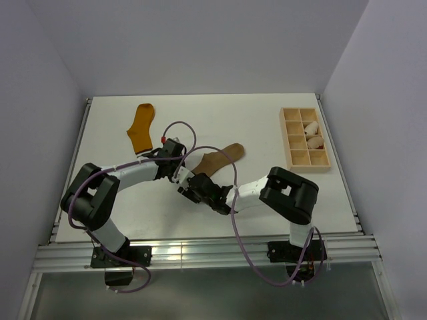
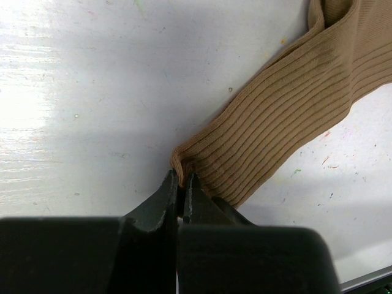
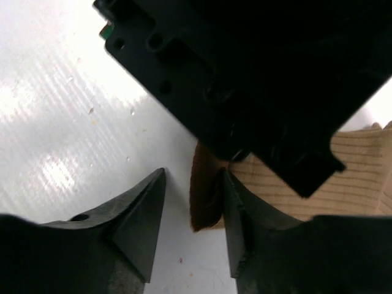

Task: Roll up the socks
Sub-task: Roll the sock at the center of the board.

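Note:
The tan-brown sock (image 1: 220,158) lies mid-table, its ribbed leg (image 2: 288,104) running up and to the right in the left wrist view. My left gripper (image 2: 182,176) is shut on a corner of its cuff end, low on the table (image 1: 179,173). My right gripper (image 3: 193,177) is open right beside it (image 1: 192,189). The sock's dark-brown cuff (image 3: 205,196) stands between its fingers, against the right one. The left gripper's black body (image 3: 263,73) fills the top of the right wrist view. The mustard-orange sock (image 1: 141,127) lies flat at the back left, apart from both grippers.
A wooden compartment tray (image 1: 292,143) stands at the back right with small cream-white rolls (image 1: 312,131) in some cells. The two arms meet close together near the table's middle. White walls close in the table on three sides.

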Robot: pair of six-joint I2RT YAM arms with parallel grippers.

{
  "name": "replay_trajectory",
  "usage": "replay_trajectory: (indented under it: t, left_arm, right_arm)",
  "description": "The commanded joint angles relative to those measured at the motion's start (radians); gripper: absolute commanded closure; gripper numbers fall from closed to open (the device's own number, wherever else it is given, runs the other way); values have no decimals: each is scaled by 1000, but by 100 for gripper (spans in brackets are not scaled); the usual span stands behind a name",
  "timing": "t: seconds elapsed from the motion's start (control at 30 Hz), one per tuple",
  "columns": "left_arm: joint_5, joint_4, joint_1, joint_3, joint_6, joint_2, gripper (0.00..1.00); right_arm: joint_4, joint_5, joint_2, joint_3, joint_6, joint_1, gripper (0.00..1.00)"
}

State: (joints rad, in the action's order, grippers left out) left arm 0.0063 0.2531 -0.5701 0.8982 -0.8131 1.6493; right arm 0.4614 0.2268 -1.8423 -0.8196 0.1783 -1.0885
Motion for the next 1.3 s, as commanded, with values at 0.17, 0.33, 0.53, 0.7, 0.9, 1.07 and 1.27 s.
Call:
replay_trajectory:
  t: [0.17,0.33,0.53,0.7,0.9,1.07,1.27]
  left_arm:
    - [35,2,-1,18,15,6,100]
    - [37,-3,-1,11,6,-9,99]
    - [3,-17,1,-10,-30,-46,82]
    - [-32,-71,19,-58,-81,-115,50]
    - [-66,-135,55,-128,-144,-218,31]
    - [-30,-218,70,-205,-173,-276,29]
    - [50,-330,69,-243,-179,-258,32]
  right_arm:
    - [-19,16,-58,-23,-81,10,65]
    - [-52,-3,-44,-9,-146,58,78]
    - [-70,-162,-3,23,-270,136,98]
    - [-95,-368,12,13,-344,217,100]
    - [-46,-587,12,27,-502,314,100]
    - [101,-775,-14,77,-698,398,100]
    - [382,-940,-95,131,-943,478,100]
